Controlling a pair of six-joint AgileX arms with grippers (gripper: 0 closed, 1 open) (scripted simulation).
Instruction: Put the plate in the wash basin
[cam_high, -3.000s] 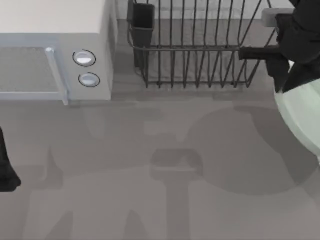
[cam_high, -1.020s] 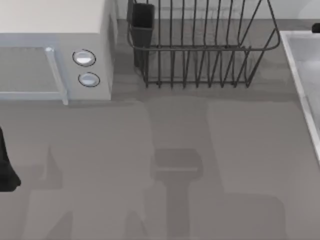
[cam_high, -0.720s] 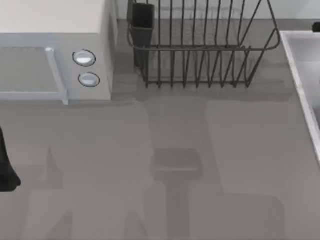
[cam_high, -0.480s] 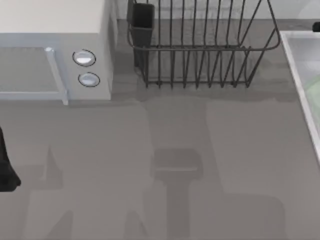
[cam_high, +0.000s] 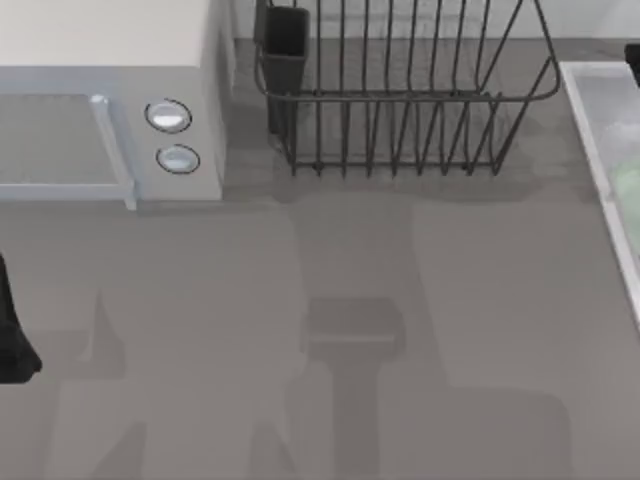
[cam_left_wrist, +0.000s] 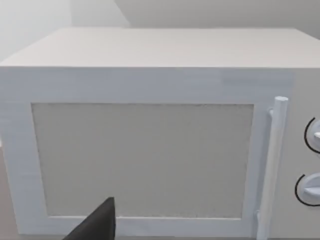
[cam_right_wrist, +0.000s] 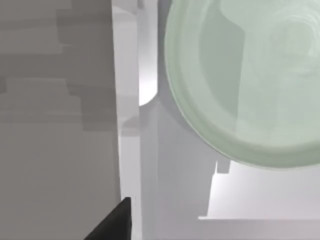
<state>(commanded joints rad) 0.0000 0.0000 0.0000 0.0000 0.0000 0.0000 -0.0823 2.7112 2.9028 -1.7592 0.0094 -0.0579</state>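
Plate (cam_right_wrist: 245, 80): pale green and round, seen face-up from the right wrist view, inside the basin (cam_right_wrist: 175, 165) and free of any grip.

Start at your right tool (cam_right_wrist: 114, 222). A dark tip of it shows at the edge of the right wrist view, above the basin's white rim. Nothing is held in it. You cannot tell from the pictures whether it is apart or together. From the tool, the plate lies across the rim and further into the basin, well apart from the tip. A round plate has no long axis, so no heading matters for it.

In the top view the basin sits at the desk's (cam_high: 330, 300) far right edge, with a sliver of green plate (cam_high: 630, 185) showing inside it. Your right arm (cam_high: 634, 60) is by far the nearer one, just at the basin's back corner.

The task looks as good as done. The move that remains is probably drawing the right arm clear. Watch the basin rim below the tool and the wire rack (cam_high: 400, 100) just beside the basin. The open desk in front of the rack gives free room.

Your left tool (cam_left_wrist: 97, 226) is parked at the desk's left edge, facing the microwave (cam_left_wrist: 145, 150). You cannot tell its state either.
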